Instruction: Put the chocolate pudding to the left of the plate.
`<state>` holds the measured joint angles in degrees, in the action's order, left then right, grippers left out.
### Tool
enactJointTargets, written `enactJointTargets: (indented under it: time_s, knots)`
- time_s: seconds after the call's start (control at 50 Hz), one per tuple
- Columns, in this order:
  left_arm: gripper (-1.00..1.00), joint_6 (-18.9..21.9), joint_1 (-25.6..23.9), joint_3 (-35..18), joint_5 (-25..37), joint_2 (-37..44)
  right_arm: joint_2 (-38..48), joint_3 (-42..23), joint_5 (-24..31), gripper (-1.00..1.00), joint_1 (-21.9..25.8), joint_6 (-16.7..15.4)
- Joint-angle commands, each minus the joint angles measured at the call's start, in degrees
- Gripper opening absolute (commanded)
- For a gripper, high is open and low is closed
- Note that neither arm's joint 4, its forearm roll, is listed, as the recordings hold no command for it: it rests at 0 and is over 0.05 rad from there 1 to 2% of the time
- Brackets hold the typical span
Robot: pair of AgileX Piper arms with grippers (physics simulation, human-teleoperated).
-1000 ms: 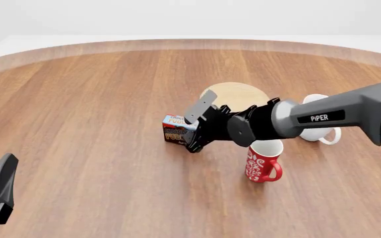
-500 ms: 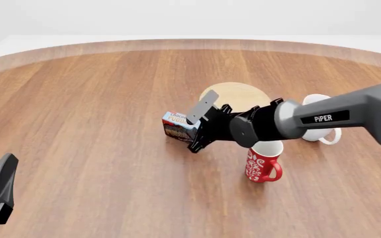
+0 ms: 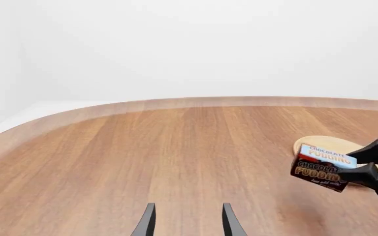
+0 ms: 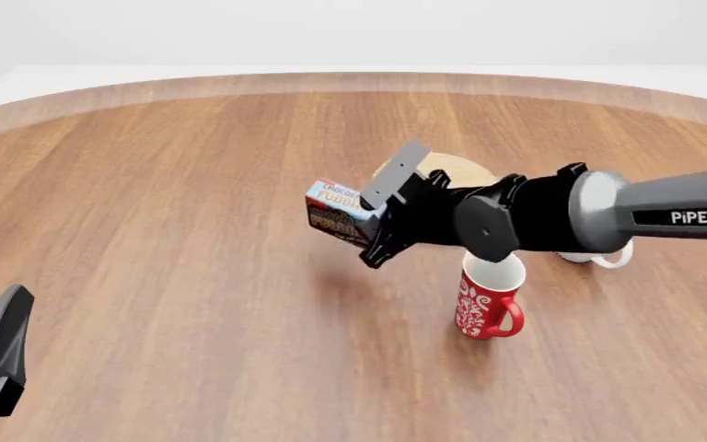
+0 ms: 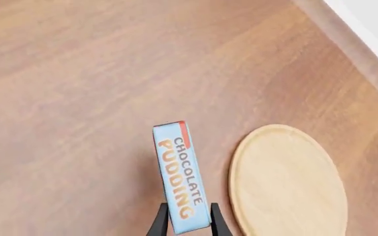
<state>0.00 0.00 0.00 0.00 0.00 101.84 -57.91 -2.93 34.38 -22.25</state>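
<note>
The right gripper [image 4: 372,221] pinches the pudding [image 4: 335,213] by one narrow end, its two thin fingers [image 5: 158,223] pressed against the carton's sides with no gap showing. The carton sticks out ahead of the fingertips, tilted, and hangs clear of the table [image 4: 169,203]; a faint shadow lies on the wood below it. In the right wrist view its blue top with orange lettering faces the camera, and the plate [image 5: 287,179] lies flat just beside the carton, apart from it. From the front, the plate [image 4: 452,170] sits just behind the right arm, mostly hidden by it. A red mug [image 4: 489,299] stands under the arm's forearm, and a white mug [image 4: 599,256] peeks out past it.

The left gripper [image 3: 185,221] hovers low, well away from the carton, its fingers parted with nothing between them.
</note>
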Motion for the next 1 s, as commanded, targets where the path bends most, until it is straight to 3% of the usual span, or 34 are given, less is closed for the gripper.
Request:
enactJointTargets:
  time_s: [0.02,0.5,1.0]
  knots:
    - [1.00,0.0,0.0,0.0,0.0,0.0,-4.5,-0.2,2.5,-1.00,-0.6,0.3]
    - [1.00,0.0,0.0,0.0,0.0,0.0,-2.3,-13.2,10.6,-1.00,0.7,-1.3]
    - [1.00,0.0,0.0,0.0,0.0,0.0,11.7,-26.9,13.0,-1.00,-1.1,-2.6]
